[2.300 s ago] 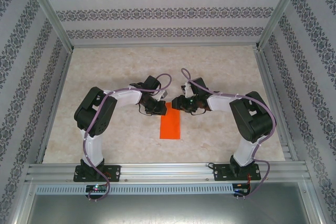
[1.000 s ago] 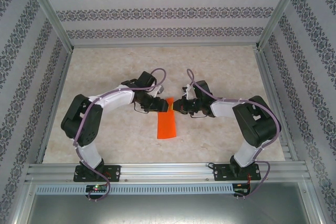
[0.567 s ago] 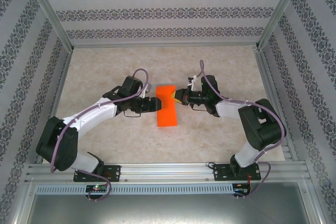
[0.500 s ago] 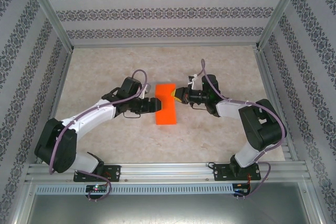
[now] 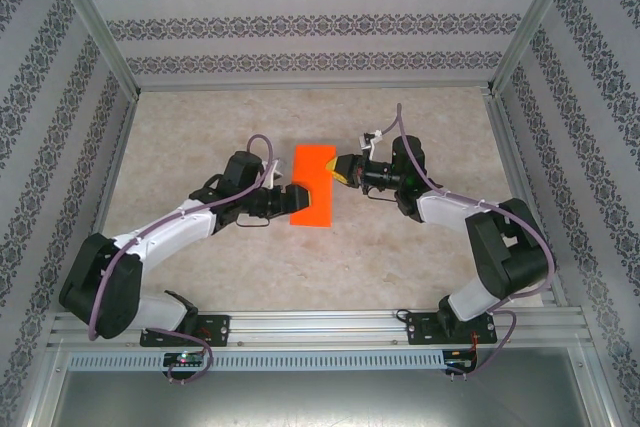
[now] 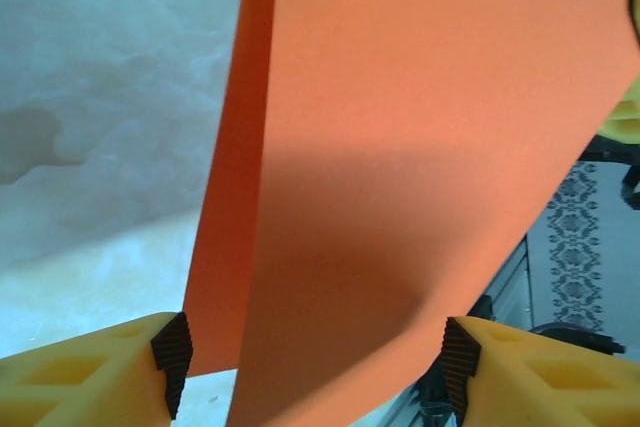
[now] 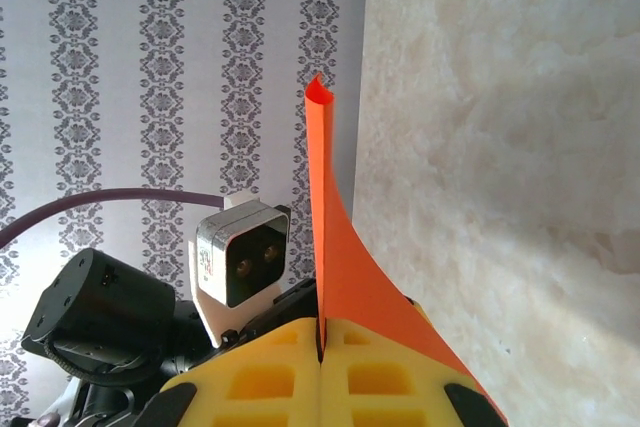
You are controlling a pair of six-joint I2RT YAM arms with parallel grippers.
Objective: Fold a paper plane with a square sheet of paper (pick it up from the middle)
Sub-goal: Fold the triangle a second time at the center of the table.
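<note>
The square sheet of paper (image 5: 313, 187) is bright orange and folded into a long rectangle, held off the table at mid-table. My right gripper (image 5: 340, 169) is shut on its right edge. In the right wrist view the sheet (image 7: 330, 247) rises on edge from the pinched yellow jaws of my right gripper (image 7: 320, 347). My left gripper (image 5: 288, 199) sits at the sheet's left lower side. In the left wrist view the sheet (image 6: 420, 97) spans the gap of my left gripper (image 6: 315, 362), which is open, and the black pads (image 6: 172, 357) stand wide apart at the sheet's edges.
The marbled tabletop (image 5: 200, 127) lies inside patterned walls with metal corner posts (image 5: 95, 22). An aluminium rail (image 5: 320, 325) runs along the near edge by the arm bases. The right wrist camera faces my left arm closely.
Both arms have stretched away from their bases. The sheet has left the table and moved farther back, now pinched by the right gripper, while the left gripper stays beside it.
</note>
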